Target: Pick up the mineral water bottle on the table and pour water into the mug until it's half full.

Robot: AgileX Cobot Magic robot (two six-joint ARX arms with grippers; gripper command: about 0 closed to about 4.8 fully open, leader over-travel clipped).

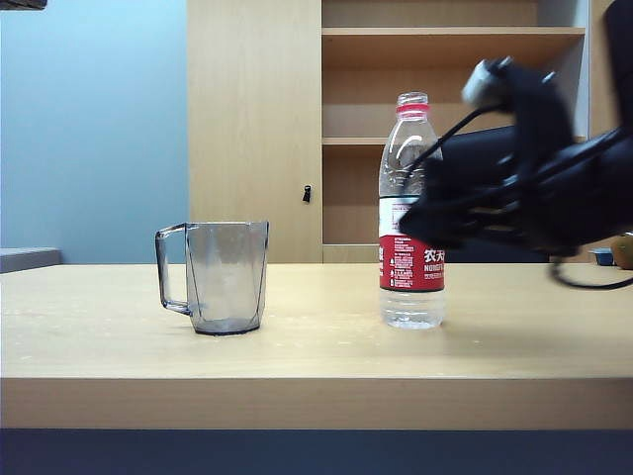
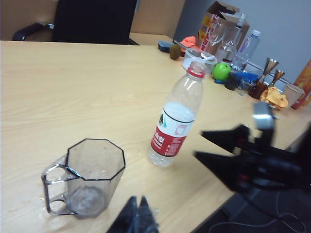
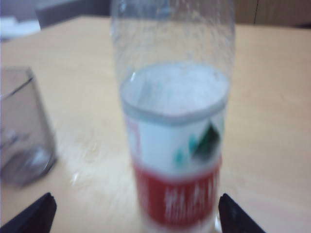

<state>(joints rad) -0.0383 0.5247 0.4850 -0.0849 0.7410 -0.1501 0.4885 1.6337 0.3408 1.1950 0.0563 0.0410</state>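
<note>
Mineral water bottle (image 1: 411, 213): upright on the table (image 1: 316, 341), right of centre in the exterior view, cap off, red neck ring showing, water (image 3: 175, 90) up to about the top of the label. Mug (image 1: 220, 276): upright, well apart from the bottle to its left, handle turned away from the bottle; the left wrist view shows its inside from above, with only a wet trace at the base. Right gripper (image 2: 221, 144): blurred dark mass beside the bottle's right flank in the exterior view; the left wrist view shows its two fingers spread and pointing at the bottle, short of contact; the right wrist view shows both fingertips (image 3: 34, 212) set wide, one on each side of the label, nothing clasped. Left gripper (image 2: 138, 216): only dark tips show in its own view, close together above the near table edge by the mug; it is shut on nothing. Open tabletop lies between mug and bottle and ahead of both toward the front edge. Far table end, left wrist view only: green apple (image 2: 221, 71), bottles, cardboard box (image 2: 221, 22).
</note>
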